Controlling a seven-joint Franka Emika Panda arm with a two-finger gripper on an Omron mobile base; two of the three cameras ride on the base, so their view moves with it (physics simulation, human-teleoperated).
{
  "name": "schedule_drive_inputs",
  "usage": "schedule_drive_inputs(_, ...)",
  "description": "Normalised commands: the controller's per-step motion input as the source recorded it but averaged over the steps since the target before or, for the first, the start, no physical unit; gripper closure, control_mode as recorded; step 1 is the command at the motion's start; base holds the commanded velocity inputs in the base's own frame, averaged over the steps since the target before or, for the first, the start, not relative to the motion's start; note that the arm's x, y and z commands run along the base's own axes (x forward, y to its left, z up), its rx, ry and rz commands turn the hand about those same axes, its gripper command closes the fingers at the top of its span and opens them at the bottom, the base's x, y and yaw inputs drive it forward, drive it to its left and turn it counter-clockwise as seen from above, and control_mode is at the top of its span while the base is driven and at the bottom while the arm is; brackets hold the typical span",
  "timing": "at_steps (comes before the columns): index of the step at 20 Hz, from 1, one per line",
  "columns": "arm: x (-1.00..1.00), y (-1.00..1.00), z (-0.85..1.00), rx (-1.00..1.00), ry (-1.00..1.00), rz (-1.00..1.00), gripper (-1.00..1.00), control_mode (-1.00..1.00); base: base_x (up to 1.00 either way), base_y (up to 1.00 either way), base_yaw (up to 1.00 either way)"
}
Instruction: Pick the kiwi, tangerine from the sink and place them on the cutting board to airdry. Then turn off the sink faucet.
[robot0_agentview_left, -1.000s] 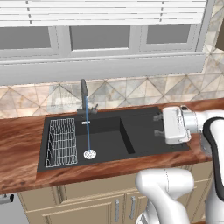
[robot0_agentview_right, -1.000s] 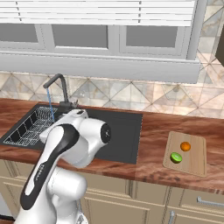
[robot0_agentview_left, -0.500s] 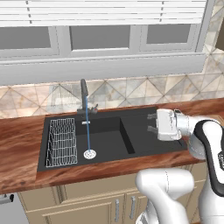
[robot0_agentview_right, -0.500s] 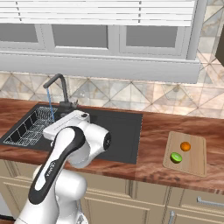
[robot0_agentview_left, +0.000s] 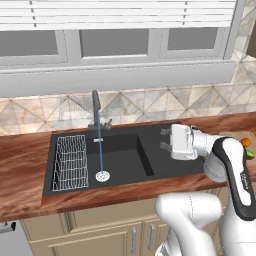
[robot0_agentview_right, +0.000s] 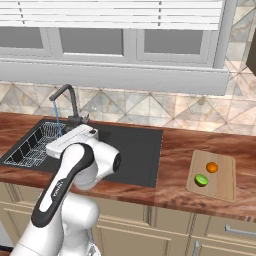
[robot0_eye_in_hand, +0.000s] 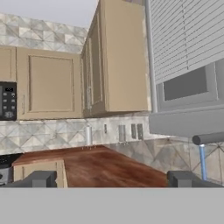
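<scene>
Both fruits already lie on the pale tan cutting board, so your job is the slim dark grey sink faucet, water running; it's rigid, so nudge its small side handle with your spread, empty pincer

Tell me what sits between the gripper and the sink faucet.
Right base view: nothing sits between them; the open gripper hangs apart from the sink faucet, black sink below.

Two base cams look down from behind, sharing the black rectangular sink; hand cam faces left along the reddish wood counter.
</scene>
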Motion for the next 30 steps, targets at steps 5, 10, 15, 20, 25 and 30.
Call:
schedule_drive_inputs(5, 0.09, 0.05, 0.04, -0.06, 0.0, 0.0, -1.0, -1.0, 0.0, 0.0, 0.0)
schedule_drive_inputs(10, 0.15, 0.0, 0.03, -0.1, 0.0, -0.01, -1.0, -1.0, 0.0, 0.0, 0.0)
schedule_drive_inputs(15, 0.24, -0.01, 0.04, -0.09, 0.04, 0.0, -1.0, -1.0, 0.0, 0.0, 0.0)
schedule_drive_inputs(20, 0.36, 0.0, 0.0, -0.01, 0.07, 0.0, -1.0, -1.0, 0.0, 0.0, 0.0)
schedule_drive_inputs(25, 0.4, -0.04, -0.07, 0.0, 0.1, -0.01, -1.0, -1.0, 0.0, 0.0, 0.0)
schedule_drive_inputs(30, 0.31, -0.05, -0.25, 0.0, 0.09, -0.01, -1.0, -1.0, 0.0, 0.0, 0.0)
